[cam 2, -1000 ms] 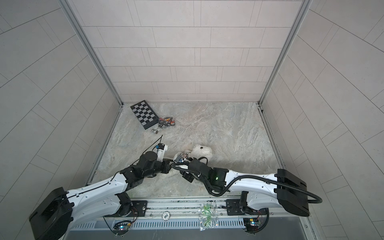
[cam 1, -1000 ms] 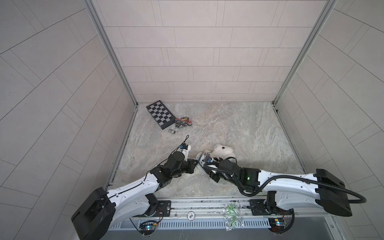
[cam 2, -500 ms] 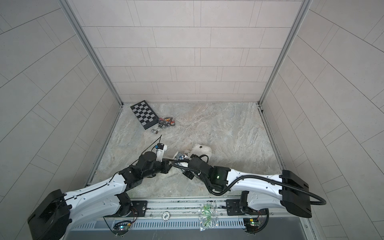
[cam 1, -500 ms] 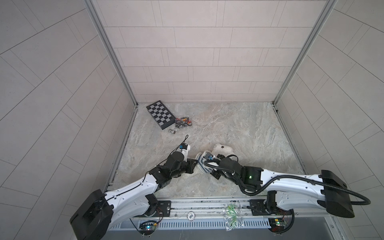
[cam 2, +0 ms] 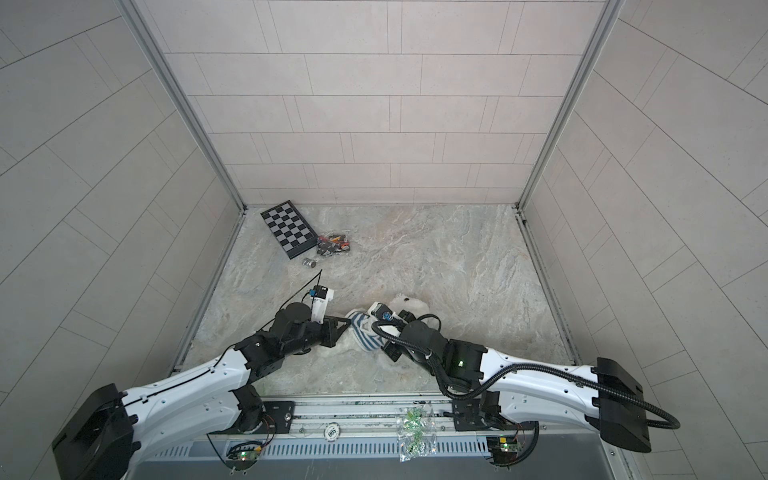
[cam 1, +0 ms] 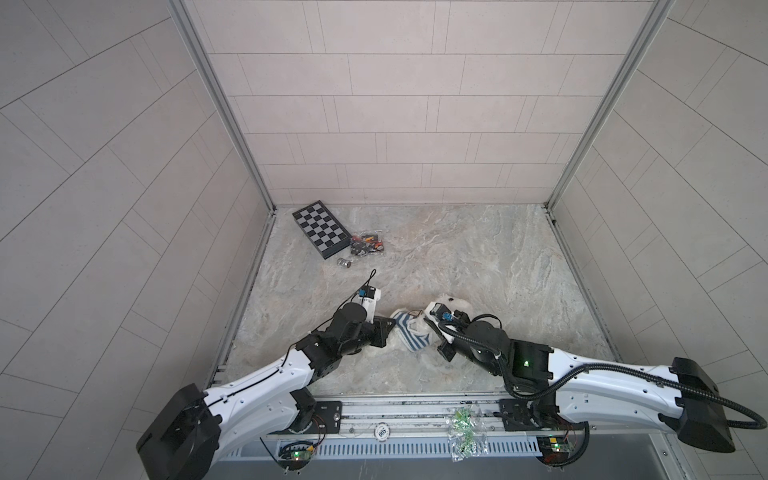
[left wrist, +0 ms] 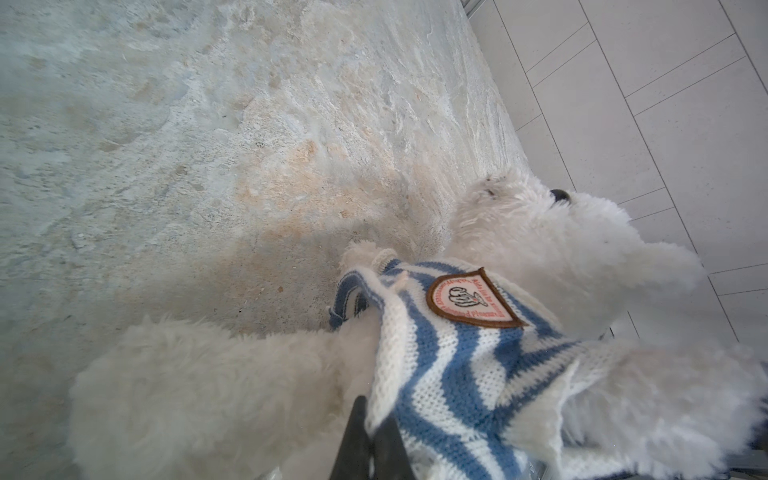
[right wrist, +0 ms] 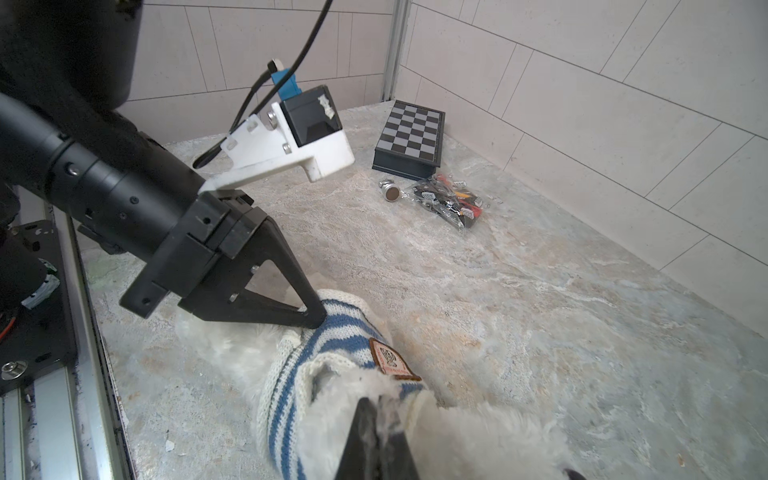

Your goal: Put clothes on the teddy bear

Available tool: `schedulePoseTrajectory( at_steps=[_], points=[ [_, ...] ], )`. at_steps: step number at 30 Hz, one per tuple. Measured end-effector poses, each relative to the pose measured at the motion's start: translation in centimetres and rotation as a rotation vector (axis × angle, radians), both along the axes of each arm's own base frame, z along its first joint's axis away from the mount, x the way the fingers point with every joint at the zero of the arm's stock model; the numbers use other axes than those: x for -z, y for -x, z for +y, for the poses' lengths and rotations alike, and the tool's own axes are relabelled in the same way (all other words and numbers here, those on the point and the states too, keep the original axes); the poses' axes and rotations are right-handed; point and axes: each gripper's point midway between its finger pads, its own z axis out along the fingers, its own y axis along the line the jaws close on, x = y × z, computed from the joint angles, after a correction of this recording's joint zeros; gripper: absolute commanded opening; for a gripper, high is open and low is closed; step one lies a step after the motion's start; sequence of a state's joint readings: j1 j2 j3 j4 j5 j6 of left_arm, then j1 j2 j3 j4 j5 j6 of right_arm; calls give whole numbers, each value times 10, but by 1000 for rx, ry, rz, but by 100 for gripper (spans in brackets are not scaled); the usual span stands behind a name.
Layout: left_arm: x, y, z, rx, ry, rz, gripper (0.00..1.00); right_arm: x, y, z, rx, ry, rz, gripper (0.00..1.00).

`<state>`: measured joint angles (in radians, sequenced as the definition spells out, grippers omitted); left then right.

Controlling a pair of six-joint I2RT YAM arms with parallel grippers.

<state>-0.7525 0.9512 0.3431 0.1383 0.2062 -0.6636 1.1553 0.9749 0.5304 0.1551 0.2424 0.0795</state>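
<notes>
Left arm (cam 1: 266, 378) and right arm (cam 1: 602, 378) reach low and forward from the front rail, converging near the table's front centre. The teddy bear (cam 1: 455, 303) lies there between them, with the striped knit shirt (cam 1: 409, 337) around its torso. Left gripper (left wrist: 370, 415): clamped on the shirt hem. Right gripper (right wrist: 380, 411): clenched where fur meets the shirt's cream edge; which of the two it pinches cannot be told.

Both arms stretch low and forward, wrists turned inward so the grippers nearly face each other. The left gripper (right wrist: 313, 318) is pinched tight on the hem of the striped shirt (left wrist: 449, 374). Just beside it, the right gripper (right wrist: 376, 409) is closed on the fur of the teddy bear (right wrist: 478, 438).
</notes>
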Motion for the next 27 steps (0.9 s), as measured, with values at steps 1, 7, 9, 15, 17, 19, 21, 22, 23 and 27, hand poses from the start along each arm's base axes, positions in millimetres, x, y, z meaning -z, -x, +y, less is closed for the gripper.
schedulePoseTrajectory(
  at_steps=[1,7,9,15,17,19,21,22,23,27],
  points=[
    [0,0,1,-1,-4,-1,0,2,0,2,-2,1,3,3],
    [2,-1,4,-9,-26,5,0,6,1,10,-29,-3,16,7],
    [-1,-2,4,-11,-22,-1,0,2,2,11,-34,-18,11,12],
    [-1,-3,7,-24,-29,-5,0,-7,3,5,-28,-45,12,35],
    [-1,-3,7,-25,-30,-6,0,-11,6,1,-35,-57,18,40],
    [-1,-3,7,-24,-34,-8,0,-17,9,-3,-44,-73,18,45],
    [0,-3,7,-23,-36,-8,0,-20,13,-5,-56,-83,18,53],
    [0,-3,7,-22,-37,-7,0,-19,14,-6,-61,-82,21,54],
    [1,-3,7,-22,-38,-4,0,-18,15,-6,-66,-76,25,55],
    [2,-3,6,-20,-39,-1,0,0,17,2,-96,-22,52,56]
  ],
)
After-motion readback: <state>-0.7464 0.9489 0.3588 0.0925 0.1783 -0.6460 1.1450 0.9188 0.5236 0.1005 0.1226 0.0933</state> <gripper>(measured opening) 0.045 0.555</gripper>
